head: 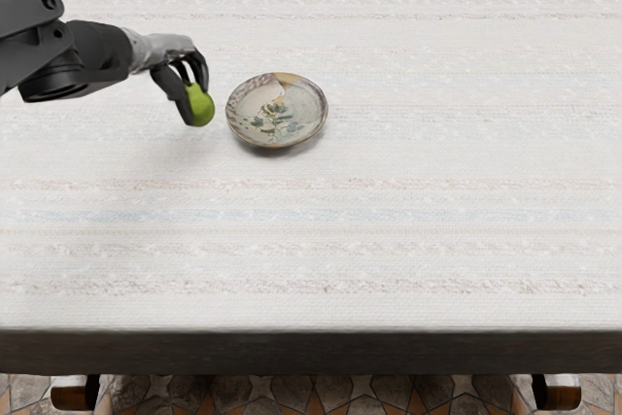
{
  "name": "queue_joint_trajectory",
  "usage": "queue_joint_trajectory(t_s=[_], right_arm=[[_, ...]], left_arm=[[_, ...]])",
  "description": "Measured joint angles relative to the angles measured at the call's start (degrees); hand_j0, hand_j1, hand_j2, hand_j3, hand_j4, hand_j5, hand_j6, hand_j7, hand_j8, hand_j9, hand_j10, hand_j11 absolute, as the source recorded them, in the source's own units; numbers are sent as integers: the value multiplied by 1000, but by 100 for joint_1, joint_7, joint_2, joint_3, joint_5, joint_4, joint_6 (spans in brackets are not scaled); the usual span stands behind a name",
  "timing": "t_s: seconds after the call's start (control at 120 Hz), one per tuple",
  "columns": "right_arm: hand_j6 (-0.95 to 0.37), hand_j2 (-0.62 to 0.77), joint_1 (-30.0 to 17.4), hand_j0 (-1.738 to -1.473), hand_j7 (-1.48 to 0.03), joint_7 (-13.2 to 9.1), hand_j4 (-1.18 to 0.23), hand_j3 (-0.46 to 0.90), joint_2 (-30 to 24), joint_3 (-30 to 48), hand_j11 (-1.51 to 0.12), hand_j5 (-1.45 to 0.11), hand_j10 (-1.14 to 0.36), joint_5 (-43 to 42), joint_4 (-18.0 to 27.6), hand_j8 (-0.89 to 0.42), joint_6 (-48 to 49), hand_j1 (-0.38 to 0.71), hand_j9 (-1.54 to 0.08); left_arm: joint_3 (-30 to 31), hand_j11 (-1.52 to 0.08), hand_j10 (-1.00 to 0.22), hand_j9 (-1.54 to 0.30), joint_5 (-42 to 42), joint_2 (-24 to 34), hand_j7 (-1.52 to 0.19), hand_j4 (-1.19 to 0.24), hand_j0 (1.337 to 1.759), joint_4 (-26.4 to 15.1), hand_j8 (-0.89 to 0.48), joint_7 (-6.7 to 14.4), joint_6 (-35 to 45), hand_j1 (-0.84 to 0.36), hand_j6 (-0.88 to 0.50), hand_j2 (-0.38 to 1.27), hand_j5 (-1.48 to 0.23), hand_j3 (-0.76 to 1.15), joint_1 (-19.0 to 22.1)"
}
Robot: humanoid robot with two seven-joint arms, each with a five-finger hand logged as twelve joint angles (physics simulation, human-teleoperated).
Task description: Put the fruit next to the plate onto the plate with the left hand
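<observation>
At nine o'clock of the round patterned ceramic plate (277, 110), left hand (185, 81) is gripping the small round green fruit (200, 105), dark fingers (175, 94) curling around it.

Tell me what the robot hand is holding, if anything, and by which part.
The left robot hand grips the green fruit, fingers curled over its top and left side, beside the plate.
</observation>
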Motion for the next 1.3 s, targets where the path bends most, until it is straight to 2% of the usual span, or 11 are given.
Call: queue_joint_trajectory(t_s=[0.167,0.217,0.225,0.233,0.333,0.442,0.575,0.725,0.833,1.058,1.3], right_arm=[[-1,0,0,-1658,0,0,-1,0,0,0,0,0,0,0,0,-1,-1,-349,0],[-1,0,0,-1658,0,0,-1,0,0,0,0,0,0,0,1,-1,-1,-349,0],[-1,0,0,-1658,0,0,-1,0,0,0,0,0,0,0,1,-1,-1,-349,0],[-1,0,0,-1658,0,0,-1,0,0,0,0,0,0,0,1,-1,-1,-349,0],[-1,0,0,-1658,0,0,-1,0,0,0,0,0,0,0,2,-1,-1,-349,0],[-1,0,0,-1658,0,0,-1,0,0,0,0,0,0,0,1,-1,-1,-349,0],[-1,0,0,-1658,0,0,-1,0,0,0,0,0,0,0,0,-1,-1,-349,0],[-1,0,0,-1658,0,0,-1,0,0,0,0,0,-1,0,0,-1,-1,-349,0],[-1,0,0,-1658,0,0,-1,0,0,0,0,0,-1,0,0,-1,-1,-349,0],[-1,0,0,-1658,0,0,-1,0,0,0,0,0,-1,0,1,-1,-1,-349,0],[-1,0,0,-1658,0,0,-1,0,0,0,0,0,-1,0,0,-1,-1,-349,0]], left_arm=[[-312,-1131,-850,-1130,-127,-174,-1174,-802,1654,-14,-364,4,-26,-562,-332,989,-1219,0,-28],[-391,-1132,-851,-1132,-164,-266,-1171,-821,1654,-15,-410,3,-7,-573,-418,1001,-1186,0,-28],[-403,-1134,-850,-1133,-170,-278,-1173,-818,1653,-14,-425,3,-11,-577,-372,1027,-1194,0,-28],[-413,-1134,-850,-1134,-176,-295,-1173,-828,1653,-15,-436,3,0,-575,-450,1021,-1174,0,-28],[-524,-1141,-848,-1141,-200,-466,-1175,-826,1649,6,-505,5,13,-598,-443,1140,-1182,0,-27],[-624,-1081,-806,-1080,-229,-530,-1102,-786,1651,36,-544,2,50,-561,-437,944,-1120,0,-2],[-700,-668,-501,-668,-355,-586,-679,-490,1654,50,-365,-6,279,-222,-309,506,-689,0,-1],[-758,-338,-255,-338,-614,-551,-344,-250,1656,62,-190,-15,358,59,-163,246,-348,0,-7],[-830,-212,-160,-212,-1272,-337,-215,-157,1657,30,-122,-38,192,167,-107,147,-218,0,8],[-1072,-90,-69,-90,-3284,669,-91,-68,1658,-5,-57,-46,-1658,271,-52,52,-92,0,217],[-1100,-46,-36,-46,-3827,1214,-46,-36,1658,-13,-32,-40,-1962,308,-31,19,-47,0,559]])
